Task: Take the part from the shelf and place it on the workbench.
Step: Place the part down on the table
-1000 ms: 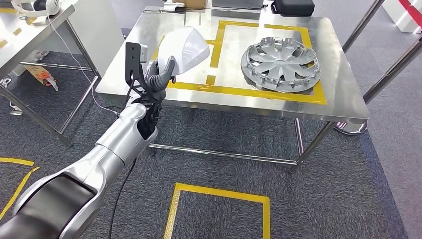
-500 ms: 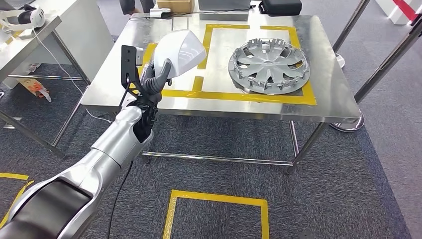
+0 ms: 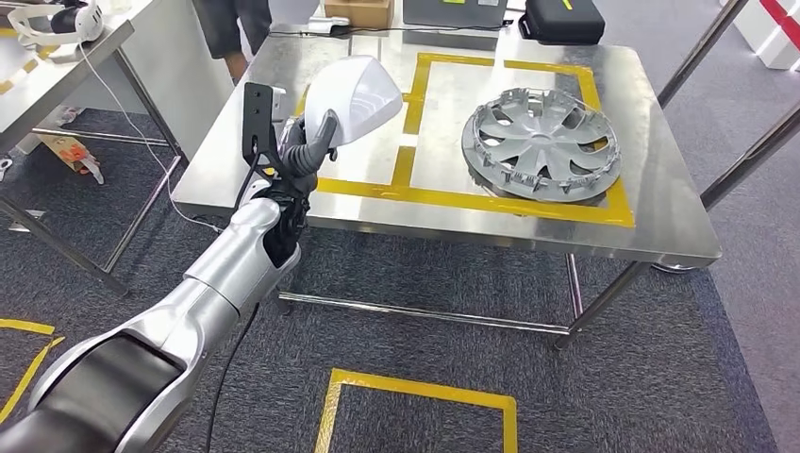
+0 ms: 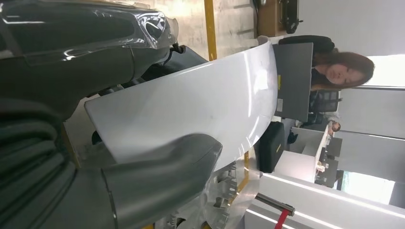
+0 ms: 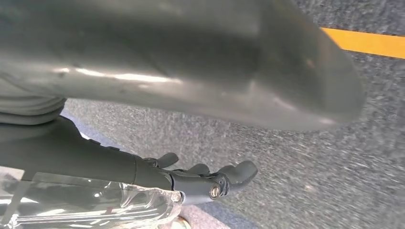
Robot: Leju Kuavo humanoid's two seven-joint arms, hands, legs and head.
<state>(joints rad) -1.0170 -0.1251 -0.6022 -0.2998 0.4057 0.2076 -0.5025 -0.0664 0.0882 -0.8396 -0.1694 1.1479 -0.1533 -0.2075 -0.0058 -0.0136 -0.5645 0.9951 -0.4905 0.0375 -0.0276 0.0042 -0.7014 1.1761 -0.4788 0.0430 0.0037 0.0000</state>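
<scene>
Left hand grasps white shell part, upper left of frame, above counter edge. Looks light, stiff, glossy-slippery; hold by rim. Right hand empty, fingers curled loosely.

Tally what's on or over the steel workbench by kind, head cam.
White part, held by the left hand over the bench's left side: 1
Silver hubcap, lying in the right taped square: 1
Black case, far edge: 1
Cardboard box, far edge: 1
Grey box, far edge: 1
Small white device with a cable, far edge: 1
Total: 6
</scene>
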